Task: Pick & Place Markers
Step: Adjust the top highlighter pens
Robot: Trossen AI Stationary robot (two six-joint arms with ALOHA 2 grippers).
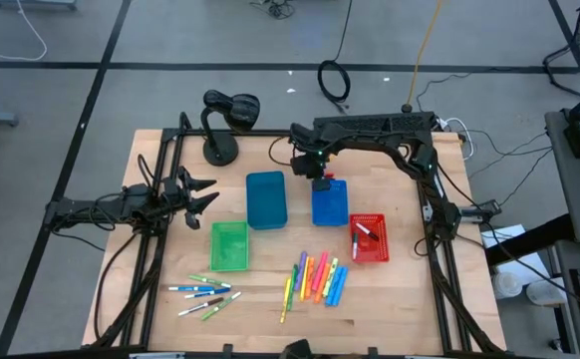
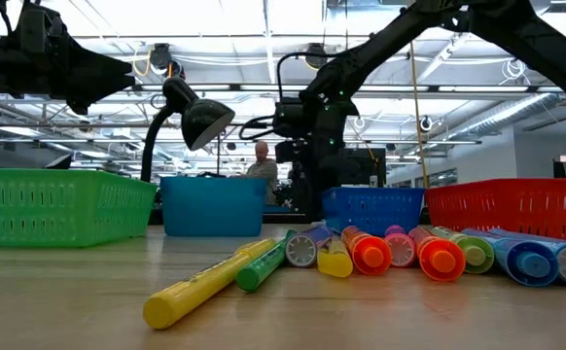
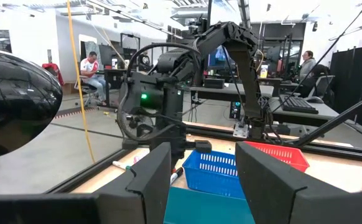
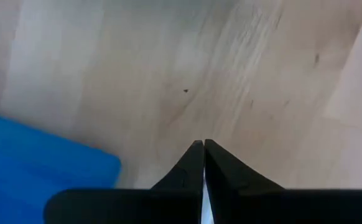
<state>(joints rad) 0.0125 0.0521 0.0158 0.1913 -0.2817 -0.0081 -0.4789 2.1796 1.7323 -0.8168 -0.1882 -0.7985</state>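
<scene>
Neon markers (image 1: 318, 279) lie in a bunch near the table's front edge, and white-bodied markers (image 1: 205, 294) lie to their left. My right gripper (image 1: 322, 175) points steeply down at the far edge of the blue bin (image 1: 330, 204). It is shut on a white marker with a red end (image 3: 176, 176). The marker's red end (image 1: 327, 180) shows just below the fingers. My left gripper (image 1: 202, 194) waits open at the table's left, level and holding nothing. My right gripper pinches the white marker between its two fingers, coming from above and slanting down. Only a white sliver (image 4: 204, 208) shows in the gap behind the closed fingertips. The marker juts out tilted below the fingers (image 3: 180, 158). Whether its lower end touches the table is hidden.
A teal bin (image 1: 266, 199), a green bin (image 1: 229, 245) and a red bin (image 1: 370, 237) holding two markers stand around the blue one. A black desk lamp (image 1: 225, 115) is at the far left. One white marker (image 3: 122, 166) lies on the table's far side.
</scene>
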